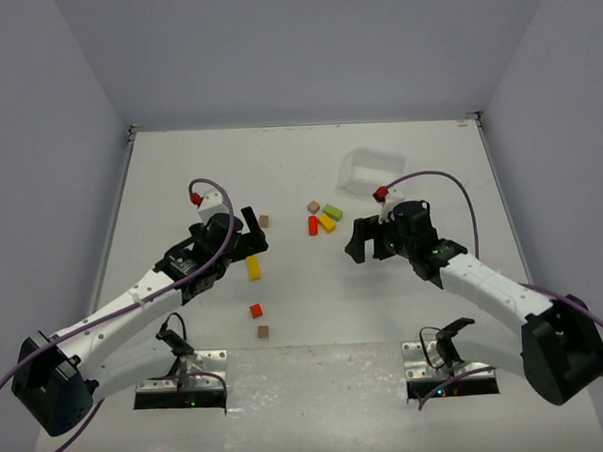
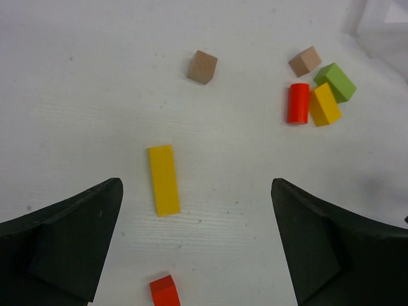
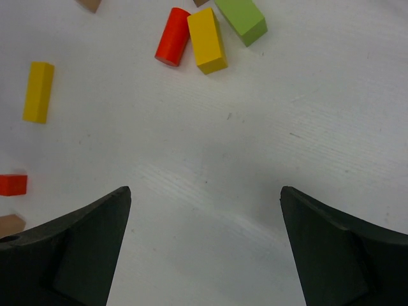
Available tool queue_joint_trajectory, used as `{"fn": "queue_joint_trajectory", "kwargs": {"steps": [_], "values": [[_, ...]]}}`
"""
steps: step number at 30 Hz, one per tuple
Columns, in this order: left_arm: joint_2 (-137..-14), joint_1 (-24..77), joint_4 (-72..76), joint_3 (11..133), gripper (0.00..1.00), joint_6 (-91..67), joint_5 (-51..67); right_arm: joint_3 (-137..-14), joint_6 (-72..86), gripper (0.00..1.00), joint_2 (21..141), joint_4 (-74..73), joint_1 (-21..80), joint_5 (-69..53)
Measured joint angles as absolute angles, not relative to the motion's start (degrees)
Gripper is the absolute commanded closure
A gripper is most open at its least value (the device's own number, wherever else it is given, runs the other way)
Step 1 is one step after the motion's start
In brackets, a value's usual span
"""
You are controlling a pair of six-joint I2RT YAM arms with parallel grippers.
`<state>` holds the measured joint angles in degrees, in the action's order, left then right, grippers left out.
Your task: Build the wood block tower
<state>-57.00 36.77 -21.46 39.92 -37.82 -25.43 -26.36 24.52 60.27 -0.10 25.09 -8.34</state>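
We count eight wood blocks on the white surface (image 1: pixel 179 171), none stacked, so the wood block tower exists only as loose pieces.

Four sit in a tight cluster near the middle. These are one green block (image 1: pixel 333 212), one short yellow block (image 1: pixel 326 221), one red cylinder (image 1: pixel 313 225) lying on its side, and one brown cube (image 1: pixel 314 205) just behind them. The short yellow block lies between the green block and the red cylinder, and seems to touch both, though the views are too small to be sure.

Four more lie apart to the left: a second brown cube (image 1: pixel 263 221), one long yellow block (image 1: pixel 253 267), one red cube (image 1: pixel 255 310) and a third brown cube (image 1: pixel 263 331). One clear tray (image 1: pixel 369 170) stands behind the cluster.

The left pincer (image 2: pixel 196 210) is spread wide and empty above the long yellow block. The right pincer (image 3: pixel 205 210) is also spread wide and empty, near the cluster.
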Motion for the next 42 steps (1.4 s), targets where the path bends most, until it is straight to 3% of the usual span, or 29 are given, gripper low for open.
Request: {"fn": "queue_joint_trajectory", "kwargs": {"steps": [10, 17, 29, 42], "values": [[-57.7, 36.8, -22.4, 35.6, 0.0, -40.5, -25.9, -43.8, 16.2, 0.02, 87.4, -0.2, 31.8, 4.9], [-66.4, 36.6, -18.5, 35.6, 0.0, -40.5, -22.9, -48.8, 13.8, 0.13, 96.7, 0.0, 33.1, 9.3], [-79.2, 32.1, -11.7, 36.4, 0.0, -39.2, -16.3, -56.9, 11.8, 0.3, 107.5, 1.3, 34.4, 9.6], [-84.8, 28.4, -4.0, 36.4, 0.0, -37.6, -10.4, -58.3, 12.0, 0.49, 109.2, 2.7, 34.8, 8.6]]}}
